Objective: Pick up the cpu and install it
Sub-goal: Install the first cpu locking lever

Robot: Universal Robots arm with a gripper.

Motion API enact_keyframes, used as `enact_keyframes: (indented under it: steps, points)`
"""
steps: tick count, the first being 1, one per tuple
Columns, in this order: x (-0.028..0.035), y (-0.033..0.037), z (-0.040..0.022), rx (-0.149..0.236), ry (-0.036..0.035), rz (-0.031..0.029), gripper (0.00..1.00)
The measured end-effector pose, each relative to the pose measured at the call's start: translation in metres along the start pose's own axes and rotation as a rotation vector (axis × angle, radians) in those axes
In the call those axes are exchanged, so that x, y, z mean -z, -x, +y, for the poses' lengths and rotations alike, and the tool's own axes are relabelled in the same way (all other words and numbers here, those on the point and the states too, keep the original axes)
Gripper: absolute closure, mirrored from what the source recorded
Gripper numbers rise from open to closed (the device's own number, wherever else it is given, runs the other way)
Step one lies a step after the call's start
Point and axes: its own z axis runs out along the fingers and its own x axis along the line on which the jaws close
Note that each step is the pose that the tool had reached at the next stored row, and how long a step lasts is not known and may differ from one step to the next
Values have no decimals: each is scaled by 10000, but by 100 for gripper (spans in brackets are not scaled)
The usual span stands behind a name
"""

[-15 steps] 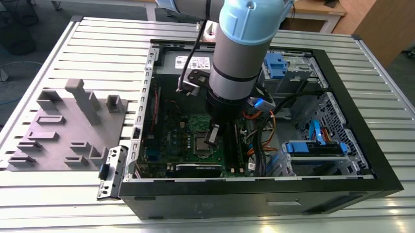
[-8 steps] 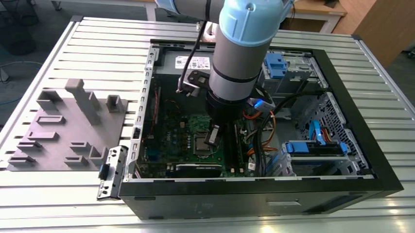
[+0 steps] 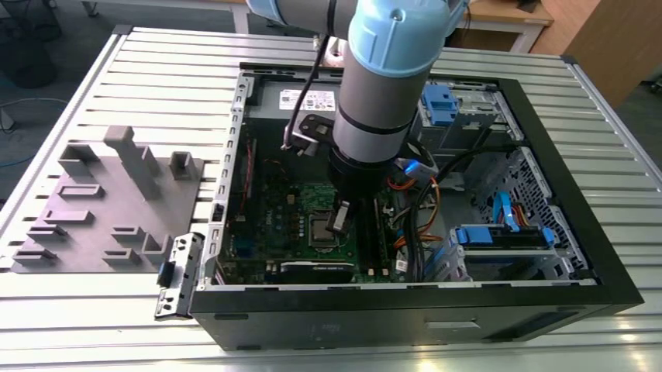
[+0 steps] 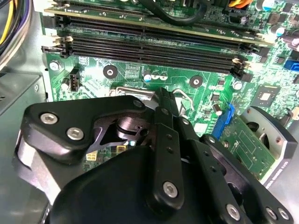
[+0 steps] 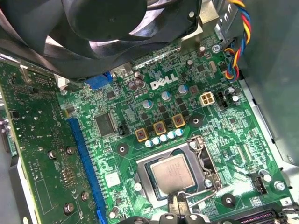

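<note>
One cpu (image 5: 172, 174) seated in its socket (image 5: 202, 154), gripper (image 5: 178, 201) just beside it, shut, whether holding anything unclear, fan (image 5: 107, 28) overhead.

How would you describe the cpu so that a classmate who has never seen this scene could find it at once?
Start at the open black computer case on the ribbed metal table and find the green motherboard inside. Near its middle sits a silver metal socket frame, just past the tip of the black tool. The cpu is the small flat square chip with a shiny silver-grey top inside that frame, the only plain metal square among dark chips and round capacitors.
</note>
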Motion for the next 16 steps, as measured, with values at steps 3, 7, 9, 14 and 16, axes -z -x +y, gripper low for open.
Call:
enact_keyframes:
  steps: [3, 7, 9, 14, 16]
  points:
    - [-1, 0, 0, 0, -2, 0, 89]
    - [-24, 1, -1, 0, -17, -13, 89]
    - [-24, 1, -1, -1, -17, -15, 89]
    - [-29, -35, -16, 2, 3, -68, 89]
    - [-30, -59, -26, 3, 5, -74, 89]
